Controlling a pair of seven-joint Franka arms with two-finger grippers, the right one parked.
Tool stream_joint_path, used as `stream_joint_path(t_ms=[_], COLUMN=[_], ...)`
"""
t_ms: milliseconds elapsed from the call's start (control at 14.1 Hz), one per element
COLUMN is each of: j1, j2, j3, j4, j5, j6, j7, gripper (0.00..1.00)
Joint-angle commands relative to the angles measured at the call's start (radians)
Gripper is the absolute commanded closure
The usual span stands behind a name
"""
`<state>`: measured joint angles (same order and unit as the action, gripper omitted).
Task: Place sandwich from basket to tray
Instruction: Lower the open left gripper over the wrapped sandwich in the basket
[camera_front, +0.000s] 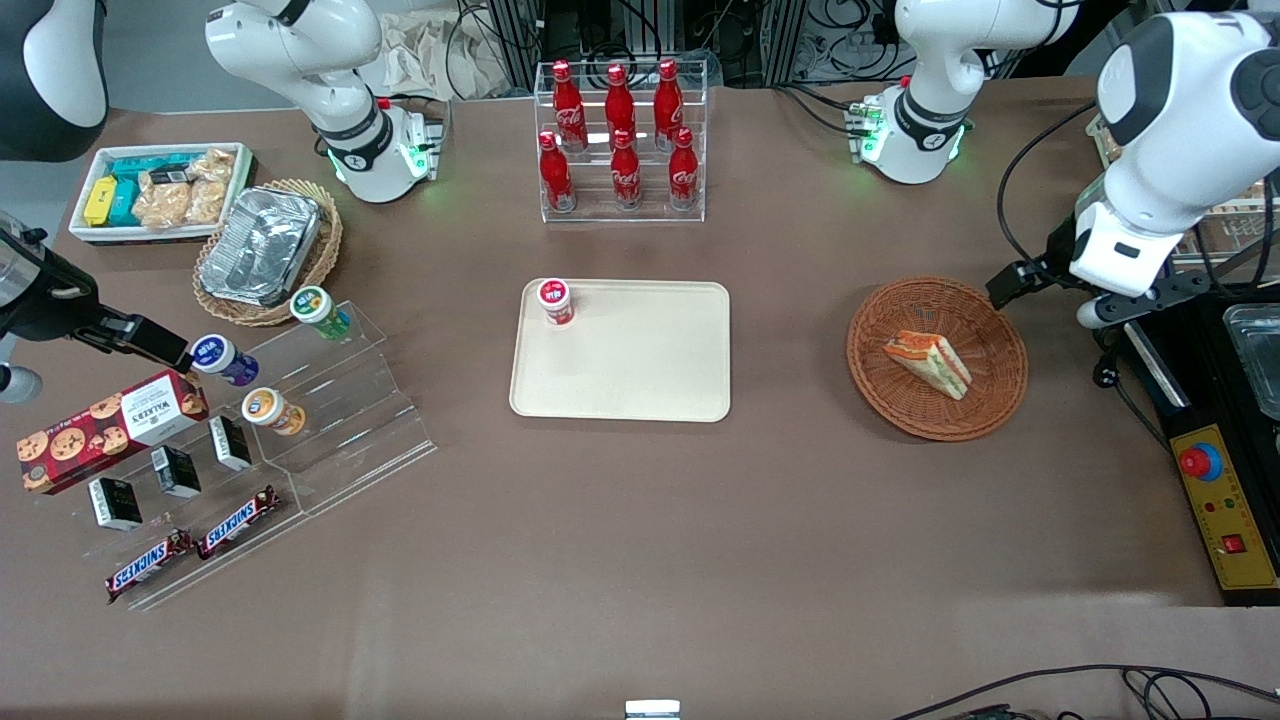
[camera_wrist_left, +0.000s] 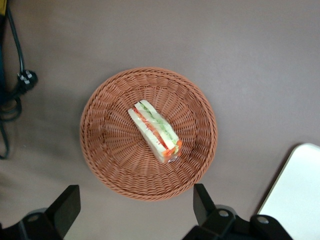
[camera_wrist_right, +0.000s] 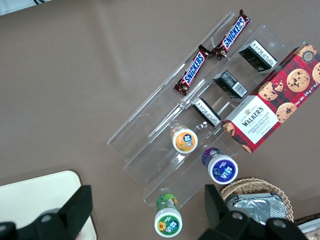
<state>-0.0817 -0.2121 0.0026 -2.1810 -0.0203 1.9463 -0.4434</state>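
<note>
Brown table (camera_front: 640, 560); gripper (camera_wrist_left: 135, 210) jaws spread above sandwich (camera_wrist_left: 154, 131).

The left arm holds its gripper (camera_wrist_left: 135, 207) up in the air, pointing downward, with both fingers (camera_wrist_left: 67, 205) spread wide and nothing between them.

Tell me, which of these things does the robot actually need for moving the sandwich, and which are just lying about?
Needed:
- sandwich, lying in the basket
- tray, where it goes
- gripper, open above the basket

Just lying about:
- red-lidded cup on the tray's corner
- Coca-Cola bottles
- Snickers bars
- Walkers biscuit box
- foil container
</note>
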Motion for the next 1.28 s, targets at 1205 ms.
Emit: stream_joint_path(t_ms=[1205], j1=[-0.059], j2=[0.212], j3=[-0.012], j4=[-0.299], j5=[0.023], j6=[0.587], j7=[-0.586], gripper=[0.00])
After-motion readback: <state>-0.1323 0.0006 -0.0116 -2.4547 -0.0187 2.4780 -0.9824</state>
